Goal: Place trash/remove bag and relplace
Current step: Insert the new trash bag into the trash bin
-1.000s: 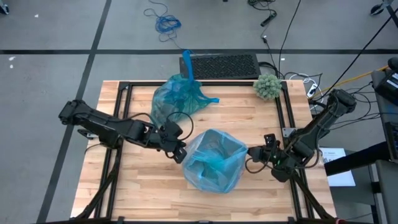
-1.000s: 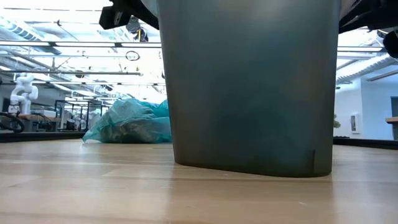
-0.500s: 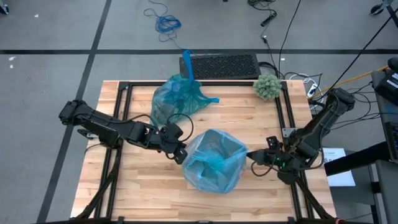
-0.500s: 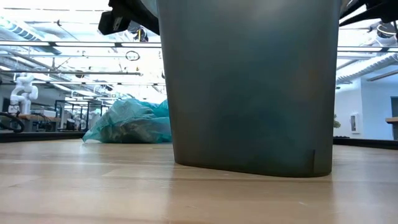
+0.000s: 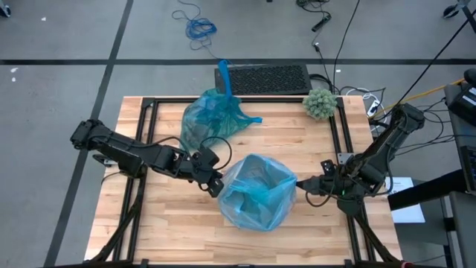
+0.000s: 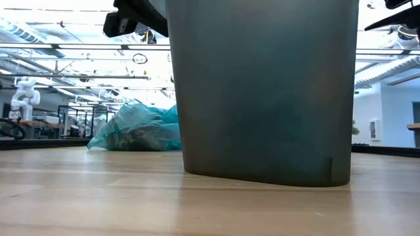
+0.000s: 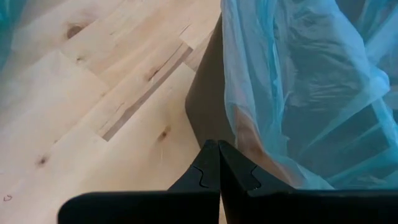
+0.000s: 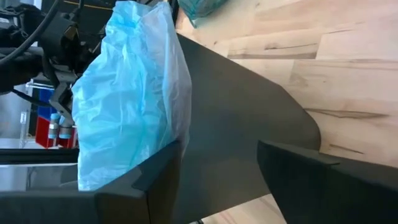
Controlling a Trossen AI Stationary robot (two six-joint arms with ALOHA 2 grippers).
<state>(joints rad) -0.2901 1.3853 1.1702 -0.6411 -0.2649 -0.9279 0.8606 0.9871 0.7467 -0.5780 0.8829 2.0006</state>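
A dark grey bin stands mid-table, lined with a light blue bag whose hem is folded over the rim. A full, knotted blue bag lies on the table beyond it, and trash shows dimly through its film. My left gripper is shut at the bin's left wall, just under the liner's hem. My right gripper is open and points at the bin's right wall. The wall fills the gap between its fingers. My left gripper's shut fingertips lie level against the bin's left wall, right beside the liner's hanging hem. I cannot tell whether they touch the wall or the film.
A fuzzy grey-green ball sits at the far right corner. A black keyboard lies past the far edge. Black frame rails run along the table's sides. Bare wood lies in front of the bin.
My right gripper has opened beside the bin's right wall, and in the low view it shows higher than before. The bin, the liner and the full bag have stayed where they were.
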